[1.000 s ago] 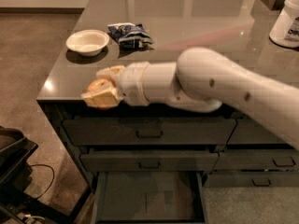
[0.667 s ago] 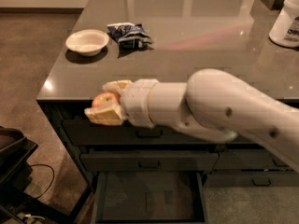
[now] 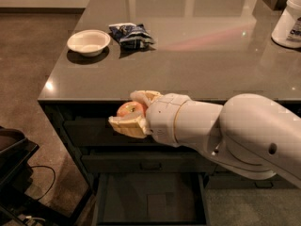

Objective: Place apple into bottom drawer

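Note:
My gripper is shut on the apple, an orange-red fruit showing between the two cream fingers. It holds the apple in the air in front of the counter's front edge, a little higher than the counter top. The bottom drawer stands pulled open below, a little to the right of the apple, with a flat grey floor and a paler square mark. My white arm reaches in from the right and hides part of the drawer fronts.
A white bowl and a dark snack bag lie on the grey counter. A white tub stands at the far right. Two shut drawers sit above the open one. Dark equipment stands at the left on the floor.
My gripper has moved forward off the counter's edge with the apple, and now hangs at about the same height in front of the counter.

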Controlling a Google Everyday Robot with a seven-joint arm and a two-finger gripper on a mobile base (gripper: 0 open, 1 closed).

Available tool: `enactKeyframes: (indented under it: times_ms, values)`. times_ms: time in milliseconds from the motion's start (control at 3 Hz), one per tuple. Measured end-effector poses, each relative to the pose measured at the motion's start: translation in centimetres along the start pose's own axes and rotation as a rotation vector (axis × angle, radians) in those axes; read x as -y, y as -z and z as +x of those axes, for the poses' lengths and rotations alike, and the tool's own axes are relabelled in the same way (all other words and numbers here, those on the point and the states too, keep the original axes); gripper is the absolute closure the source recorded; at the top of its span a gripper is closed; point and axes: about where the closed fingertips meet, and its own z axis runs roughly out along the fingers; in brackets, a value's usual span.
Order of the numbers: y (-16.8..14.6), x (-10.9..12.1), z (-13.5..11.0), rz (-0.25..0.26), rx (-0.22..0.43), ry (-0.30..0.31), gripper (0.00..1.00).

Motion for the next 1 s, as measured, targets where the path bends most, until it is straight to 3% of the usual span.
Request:
enactKeyframes:
  times_ms: [667,1000]
  values:
    - [-0.5,-0.3,1.4,0.009,-0.004,-0.010,1.00]
    - [-1.0,-0.8,7.2,0.055,-0.007,-0.093,1.00]
